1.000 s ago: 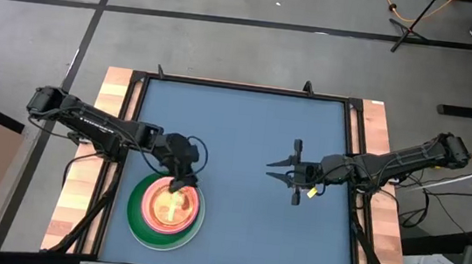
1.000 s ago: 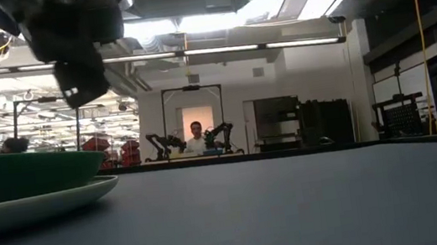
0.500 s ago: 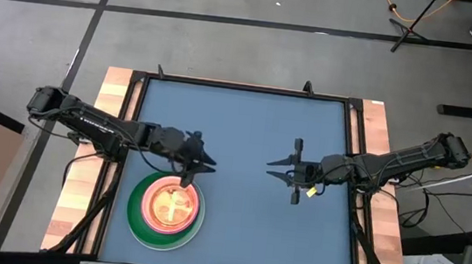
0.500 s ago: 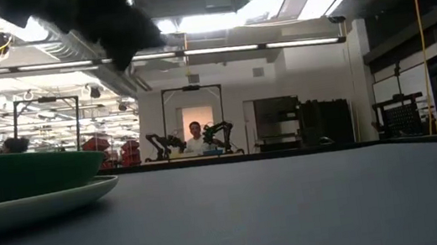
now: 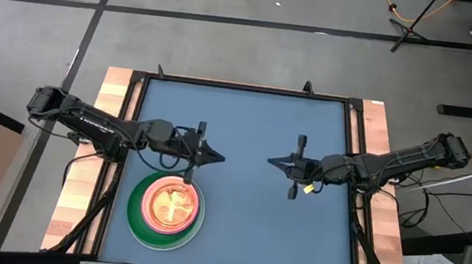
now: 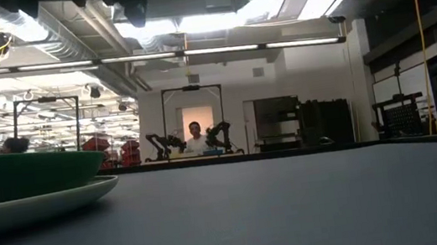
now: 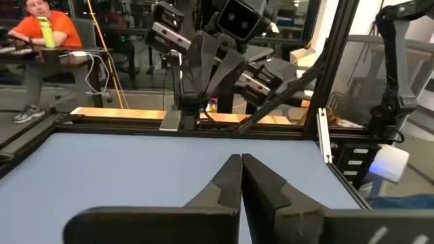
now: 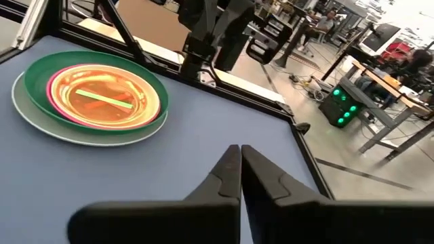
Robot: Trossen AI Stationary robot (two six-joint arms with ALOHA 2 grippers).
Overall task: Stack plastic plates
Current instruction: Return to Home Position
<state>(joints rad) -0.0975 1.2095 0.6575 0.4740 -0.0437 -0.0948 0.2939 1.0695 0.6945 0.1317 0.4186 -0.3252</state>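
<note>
The plates sit nested in one stack [image 5: 166, 211] near the table's near-left corner. A pale plate [image 6: 43, 205] is at the bottom, with a dark green one [image 6: 22, 174] on it. Magenta and translucent orange plates [image 8: 91, 98] lie inside. My left gripper [image 5: 218, 157] hangs shut over the mat just beyond the stack's far-right rim, level and pointing toward the table's right. Its closed fingers show in the left wrist view [image 7: 241, 161]. My right gripper [image 5: 271, 161] is shut too [image 8: 240, 150], at mid-table, pointing left at the other gripper.
The blue mat [image 5: 246, 116] lies bare across its far half and near-right part. A dark frame and wooden side strips [image 5: 116, 84] border it. A seated person in orange [image 7: 41, 27] and other people are in the room beyond the table.
My left gripper has risen from over the plate stack, moved toward the far-right and tipped from pointing down to level, facing the table's right. My right gripper has shut its spread fingers while staying in place. The stack has not moved.
</note>
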